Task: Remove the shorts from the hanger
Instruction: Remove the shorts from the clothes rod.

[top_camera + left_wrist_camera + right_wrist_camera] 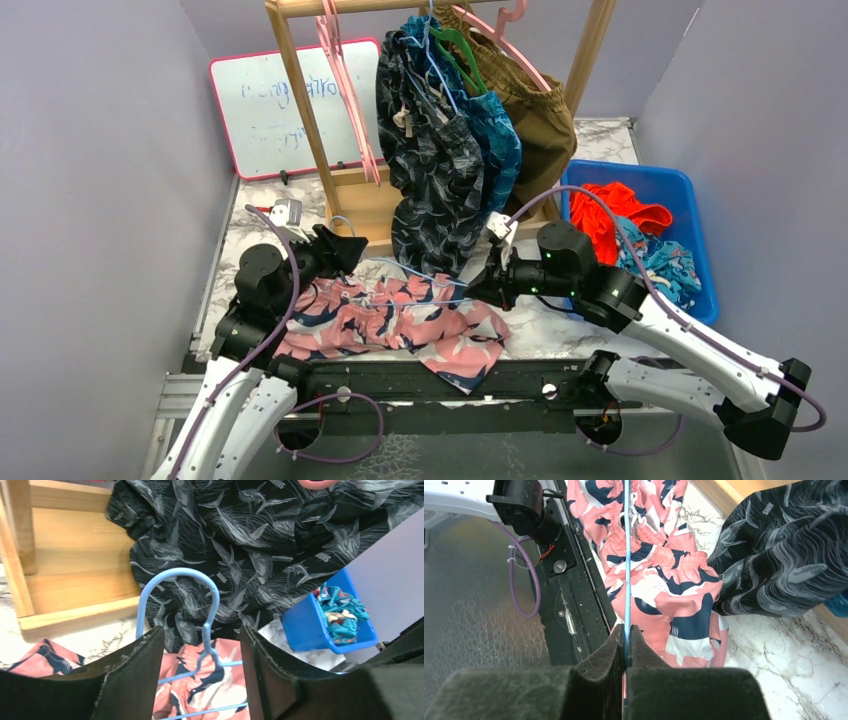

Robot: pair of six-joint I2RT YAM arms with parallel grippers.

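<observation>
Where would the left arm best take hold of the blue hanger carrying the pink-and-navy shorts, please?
On the blue hanger, at its neck just below the hook, coming in from the hook end. That single wire stands clear of the pink-and-navy shorts and lies between the left gripper's open fingers. The right gripper is shut on the hanger's wire farther along, bracing it.

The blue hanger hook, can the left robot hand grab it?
Probably yes. The hook lines up inside the open left gripper, with nothing blocking it. The right gripper pinches the hanger by its wire.
</observation>
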